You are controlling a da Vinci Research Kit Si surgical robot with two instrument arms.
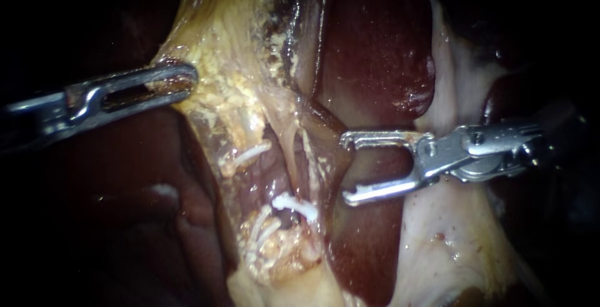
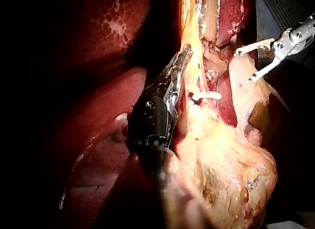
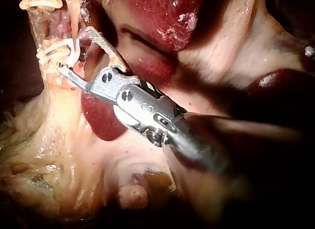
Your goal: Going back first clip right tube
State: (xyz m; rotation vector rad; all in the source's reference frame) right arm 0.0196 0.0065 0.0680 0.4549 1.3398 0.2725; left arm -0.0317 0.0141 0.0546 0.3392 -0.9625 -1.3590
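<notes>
Now right instrument [image 1: 345, 168] hovers, hand spread.
A clip [image 1: 295, 204] lies just ahead of that hand; left instrument [image 1: 189, 79] hand pinches yellow tissue [image 1: 231, 50].

Two instruments: the left instrument [image 1: 189, 83] at mid-left, the right instrument [image 1: 345, 168] at centre right. White clips, at least three: upper clip [image 1: 247, 155] left of centre, middle clip [image 1: 295, 205] below centre, lower clip [image 1: 261, 231] beneath it among white strands too tangled to count. One band of yellow tissue [image 1: 225, 50] at upper centre
</notes>
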